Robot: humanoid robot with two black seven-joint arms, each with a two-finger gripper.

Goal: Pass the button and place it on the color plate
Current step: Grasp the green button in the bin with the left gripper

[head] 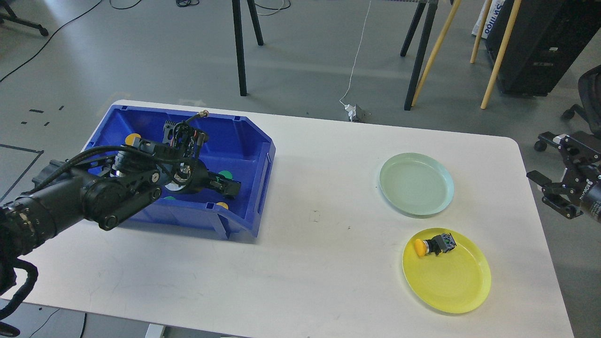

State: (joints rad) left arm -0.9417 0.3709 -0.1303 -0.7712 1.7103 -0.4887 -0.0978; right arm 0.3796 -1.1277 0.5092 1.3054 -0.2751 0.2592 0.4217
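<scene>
My left gripper (pixel 230 186) is low inside the blue bin (pixel 263 155), right at a green button (pixel 226 175) whose cap shows just behind the fingers. The fingers are dark and I cannot tell them apart. Other buttons lie in the bin: a yellow one (pixel 133 137) at the back left, a yellow one (pixel 222 205) and a green one (pixel 170 198) by the front wall. A yellow plate (pixel 450 281) at the front right holds a yellow button (pixel 434 245). A pale green plate (pixel 416 184) behind it is bare. My right gripper (pixel 544 188) is open and empty beyond the table's right edge.
The white table (pixel 310 244) has free room between the bin and the plates. Stand legs, wooden poles and a cable stand on the floor behind the table. A black cabinet (pixel 535 42) is at the far right.
</scene>
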